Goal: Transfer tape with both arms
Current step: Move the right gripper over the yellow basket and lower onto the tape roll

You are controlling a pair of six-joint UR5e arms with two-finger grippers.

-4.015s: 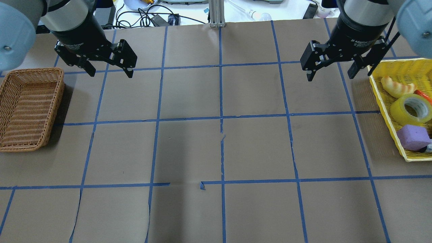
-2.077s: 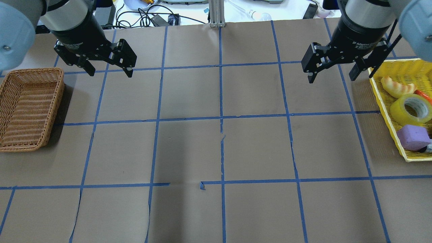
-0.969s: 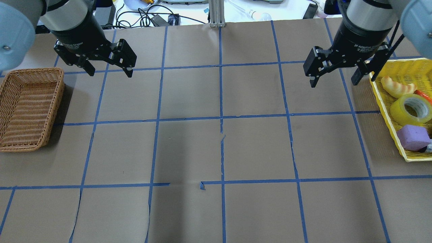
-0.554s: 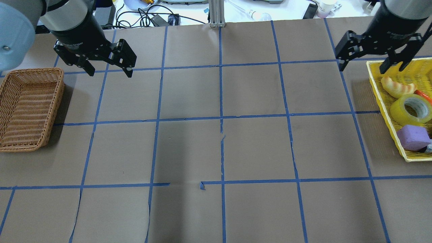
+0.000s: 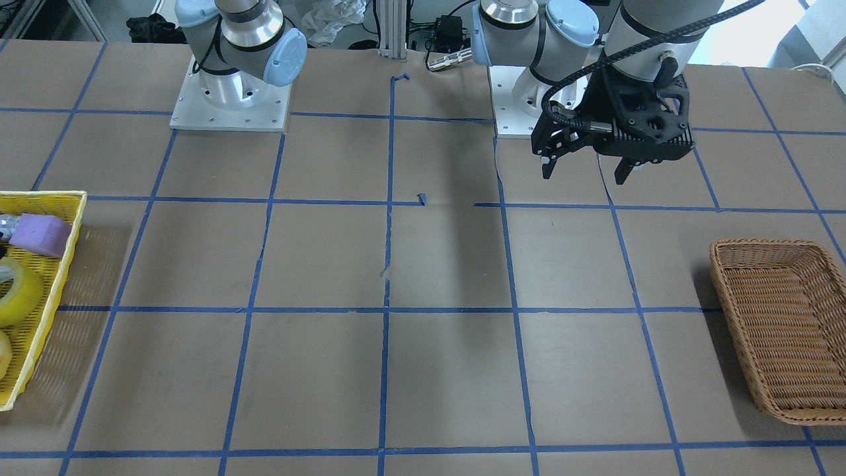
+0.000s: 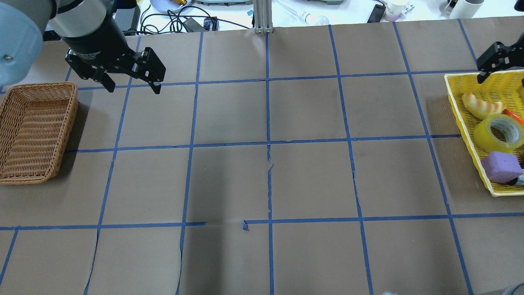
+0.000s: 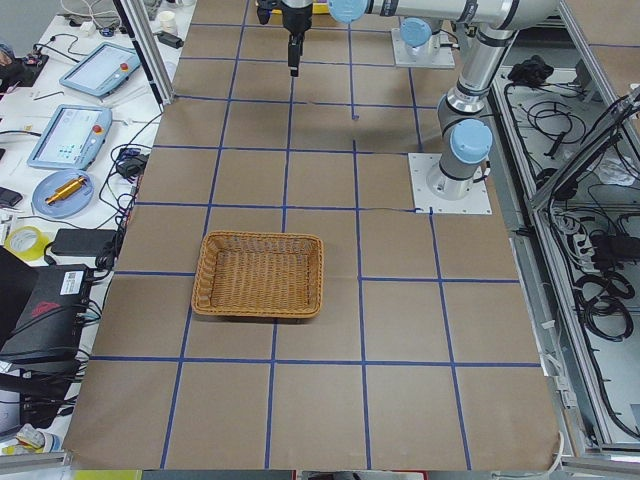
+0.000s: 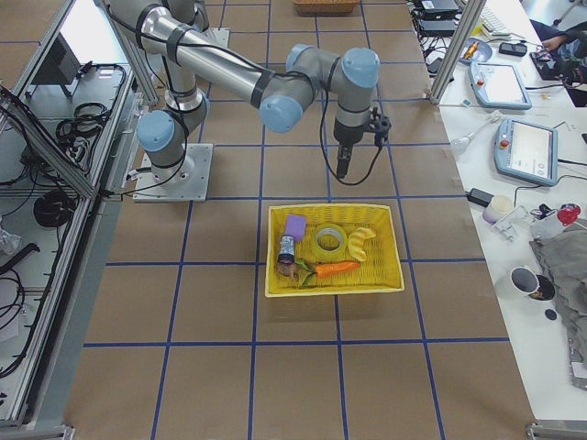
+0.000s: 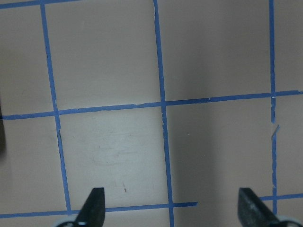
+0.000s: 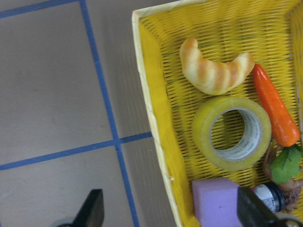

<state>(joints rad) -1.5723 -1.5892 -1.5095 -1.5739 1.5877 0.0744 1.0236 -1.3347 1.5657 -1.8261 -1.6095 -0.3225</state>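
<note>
We're only catching a corner of the right gripper point(image 6: 505, 61) overhead, and the front view's chopping the tape point(image 5: 26, 301).

Between the wicker basket point(image 6: 73, 119) at the left edge and the yellow tray point(image 10: 149, 94) at the right edge, the table point(image 6: 311, 180) is wide open. The tape point(image 10: 203, 127) is boxed in though: croissant point(image 10: 213, 71) far side, purple block point(image 10: 218, 201) robot's side, carrot point(image 10: 274, 111) outboard, tray wall inboard. Top's open.

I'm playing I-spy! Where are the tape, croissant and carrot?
tape point(image 10: 201, 132), right wrist view, its yellow outer band
croissant point(image 10: 213, 72), right wrist view, middle of its curve
carrot point(image 10: 274, 111), right wrist view, its orange body
</note>
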